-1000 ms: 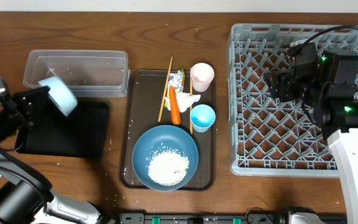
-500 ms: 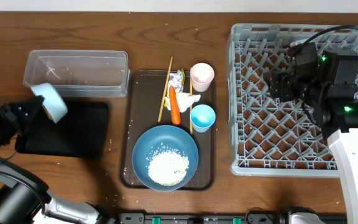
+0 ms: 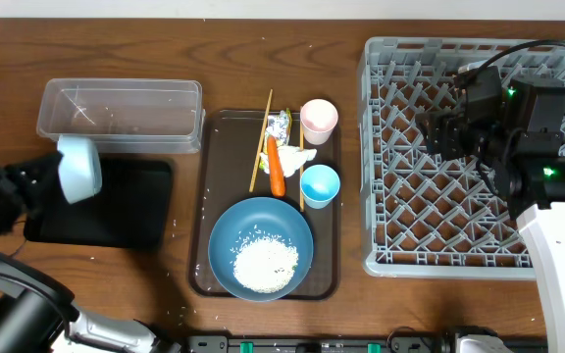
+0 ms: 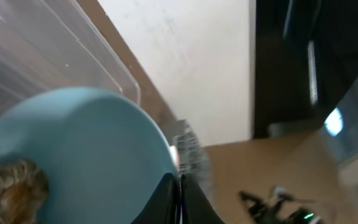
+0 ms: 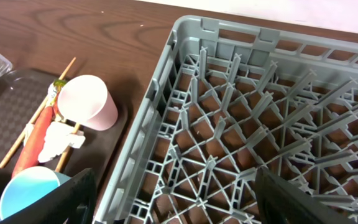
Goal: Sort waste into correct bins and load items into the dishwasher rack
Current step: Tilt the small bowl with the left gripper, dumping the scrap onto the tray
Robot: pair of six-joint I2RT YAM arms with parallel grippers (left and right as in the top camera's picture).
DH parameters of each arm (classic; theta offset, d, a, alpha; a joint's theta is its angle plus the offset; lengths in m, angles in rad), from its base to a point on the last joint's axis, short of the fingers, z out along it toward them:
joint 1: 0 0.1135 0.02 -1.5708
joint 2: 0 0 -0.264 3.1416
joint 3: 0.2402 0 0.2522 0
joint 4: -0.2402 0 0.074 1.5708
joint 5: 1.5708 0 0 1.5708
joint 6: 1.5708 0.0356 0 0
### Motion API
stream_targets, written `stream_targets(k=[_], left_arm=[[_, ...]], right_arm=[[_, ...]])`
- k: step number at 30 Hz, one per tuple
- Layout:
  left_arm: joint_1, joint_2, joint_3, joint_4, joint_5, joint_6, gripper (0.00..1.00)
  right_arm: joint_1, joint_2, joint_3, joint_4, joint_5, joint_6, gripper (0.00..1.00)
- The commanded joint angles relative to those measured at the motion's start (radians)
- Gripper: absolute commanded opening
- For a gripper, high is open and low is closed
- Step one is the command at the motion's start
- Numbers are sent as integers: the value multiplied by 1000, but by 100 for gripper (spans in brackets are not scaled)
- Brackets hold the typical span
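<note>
The small light-blue bowl (image 3: pixel 78 169), brownish scrap (image 4: pixel 10 186) inside, has moved left, clamped in the left gripper (image 4: pixel 179 186); the right gripper (image 5: pixel 179 202) gapes wide.

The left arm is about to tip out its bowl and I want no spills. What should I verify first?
1. Left hand shut on the small light-blue bowl: ok.
2. Brownish food scrap inside the bowl: ok.
3. Bowl squarely over a bin: cannot tell; it hangs at the black tray's edge beside the clear tub.
4. Right hand open, empty, over the dishwasher rack, away from the left side: ok.
</note>
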Motion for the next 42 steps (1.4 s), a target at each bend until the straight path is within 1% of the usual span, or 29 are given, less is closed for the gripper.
stream_targets(k=[1, 4, 9, 13, 15, 17, 20, 22, 23, 28, 30, 33, 35, 38, 39, 41, 42], left_arm=[[39, -6, -2, -45, 52, -103, 6], [79, -5, -2, -113, 52, -179, 7], [142, -5, -6, -125, 42, -181, 6], [172, -5, -20, -124, 51, -210, 6], [178, -4, -25, -95, 49, -208, 6], [178, -4, -32, -29, 20, -208, 6], [166, -4, -40, 76, -117, -209, 6], [145, -4, -40, 117, -237, -209, 6], [132, -4, -41, 128, -269, -209, 6], [36, -4, -41, 180, -299, -214, 6], [-5, -4, -41, 206, -336, -245, 6], [-64, -4, -41, 263, -432, -340, 6], [-92, -4, -41, 289, -473, -381, 6], [-129, -6, -41, 307, -524, -396, 6], [-145, -6, -41, 310, -550, -396, 8], [-182, -6, -41, 314, -607, -396, 14], [-206, -6, -41, 315, -644, -395, 16]], right_arm=[[-8, 0, 17, -7, 6, -6, 74], [-8, 0, 17, -16, 6, -6, 73], [-8, 0, 17, -18, 6, -6, 73], [-8, 0, 17, -18, 6, -6, 73], [-8, 0, 17, -18, 6, -6, 73], [-8, 0, 17, -18, 6, -6, 73], [-8, 0, 17, -18, 6, -6, 73], [-8, 0, 17, -17, 6, -6, 73], [-8, 0, 17, -17, 6, -6, 73], [-8, 0, 17, -14, 6, -6, 73], [-8, 0, 17, -15, 6, -6, 72], [-8, 0, 17, -18, 6, -6, 72], [-8, 0, 17, -18, 6, -6, 72], [-8, 0, 17, -17, 6, -6, 72], [-8, 0, 17, -17, 6, -6, 73], [-8, 0, 17, -16, 6, -6, 73], [-8, 0, 17, -14, 6, -6, 73]])
